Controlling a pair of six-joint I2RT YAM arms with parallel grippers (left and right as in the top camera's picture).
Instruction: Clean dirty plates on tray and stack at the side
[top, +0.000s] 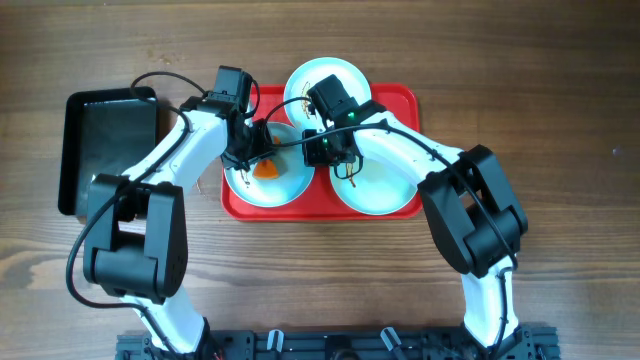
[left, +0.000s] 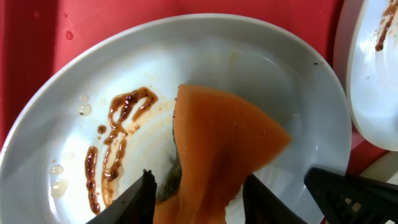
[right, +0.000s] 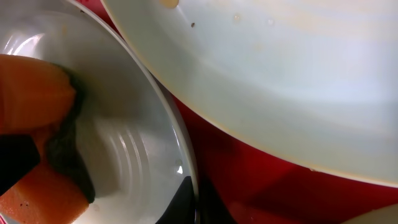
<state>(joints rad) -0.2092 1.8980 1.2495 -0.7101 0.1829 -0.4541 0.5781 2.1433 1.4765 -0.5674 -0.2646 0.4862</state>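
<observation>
**A:** The left claw (left: 199, 186), was it holding anything?

**B:** Not yet. From where I stood it was part open around an orange sponge (left: 224, 143) with a dark scouring side underneath. The sponge was pressed down into the left plate (left: 186, 68). Beside the sponge, on the plate's floor, ran a brown sauce smear (left: 121, 124) in thin wavy lines, with a few small droplets near it.

**A:** Where did that plate sit?

**B:** On the red tray (top: 400, 100), in its near-left part. The right plate (top: 385, 185) lay just beside it in the near-right part. The far plate (top: 345, 75) sat at the tray's back edge, partly over the rim. All three were pale and round. The far one showed a little dark sauce near its edge.

**A:** And the right claw (right: 186, 202)?

**B:** It had reached in between the two near plates. Its dark fingertips were drawn close together and pinched on the rim of the left plate, on the side facing the right plate. Only their tips showed in its own camera.

**A:** Anything else around?

**B:** A glossy black tray (top: 105, 140) lay on the wooden table (top: 560, 100), to the left of the red tray and apart from it.
</observation>
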